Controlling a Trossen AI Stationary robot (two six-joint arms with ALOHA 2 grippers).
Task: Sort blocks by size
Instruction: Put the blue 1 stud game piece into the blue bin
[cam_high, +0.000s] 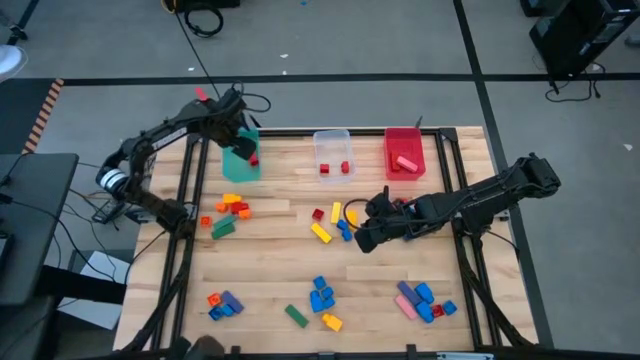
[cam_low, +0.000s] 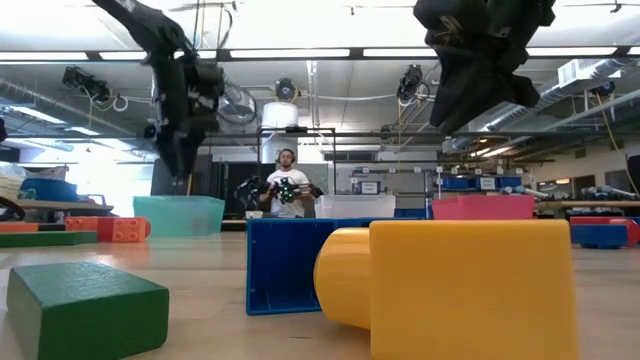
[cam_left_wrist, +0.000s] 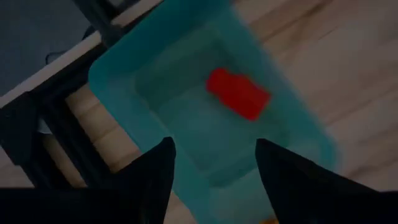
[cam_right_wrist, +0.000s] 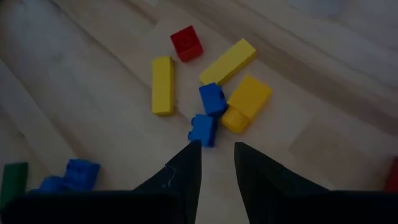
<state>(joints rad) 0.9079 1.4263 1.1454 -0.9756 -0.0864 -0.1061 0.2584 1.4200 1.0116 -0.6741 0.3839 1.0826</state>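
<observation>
You are early in the sort: your left gripper (cam_high: 243, 143), jaws apart and empty, hangs over the teal bin (cam_high: 240, 165) at upper left, right gripper (cam_high: 365, 238) narrowly parted, while most blocks (cam_high: 322, 296) lie mid-table.

The high view is evenly and softly lit, with only faint shadows under the arms on the pale wooden surface (cam_high: 270, 250). The low view looks toward long ceiling light strips (cam_low: 300, 53) that glare white, and a bright patch shows at the room's left; both arms stand against this as near-black silhouettes. The nearest yellow block (cam_low: 470, 285) and green block (cam_low: 85, 310) loom large and slightly soft. The left wrist view is dim and smeared: the teal bin (cam_left_wrist: 205, 118) and the red block (cam_left_wrist: 238, 93) in it are blurred. The right wrist view is dim too, darkening toward its corners, yet the blocks there stay fairly crisp.
</observation>
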